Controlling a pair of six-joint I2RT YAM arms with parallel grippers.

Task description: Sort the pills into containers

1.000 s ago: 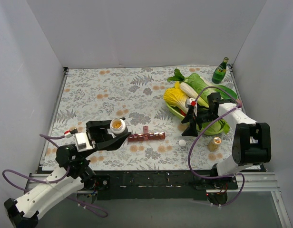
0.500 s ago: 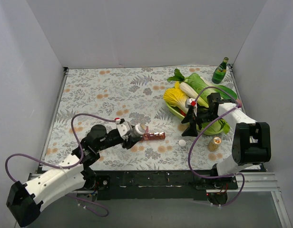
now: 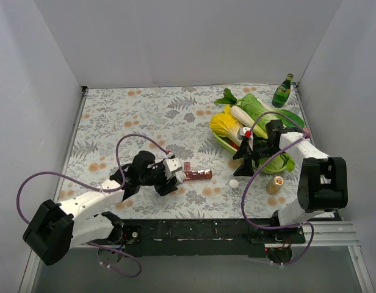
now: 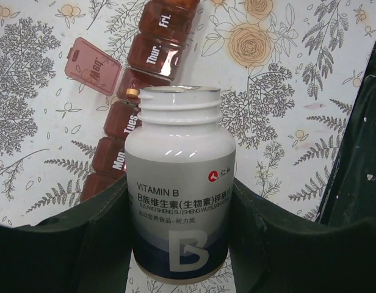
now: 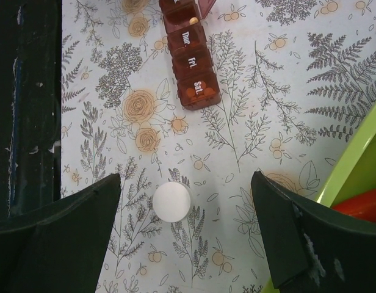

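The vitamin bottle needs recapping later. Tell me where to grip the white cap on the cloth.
Pinch the white cap across its round rim, coming straight down: it lies flat on the tablecloth, a low disc with nothing touching it.

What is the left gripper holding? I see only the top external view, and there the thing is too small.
Observer: The left wrist view shows the left gripper shut on a white plastic bottle labelled VITAMIN B, cap off.
Operator: Which compartment is open?
Observer: In the dark-red translucent strip of containers, the one between Tues and Thur; its lid is flipped back.
Operator: And the right gripper?
Observer: The right wrist view shows it open, a white round cap on the floral tablecloth between its fingers.
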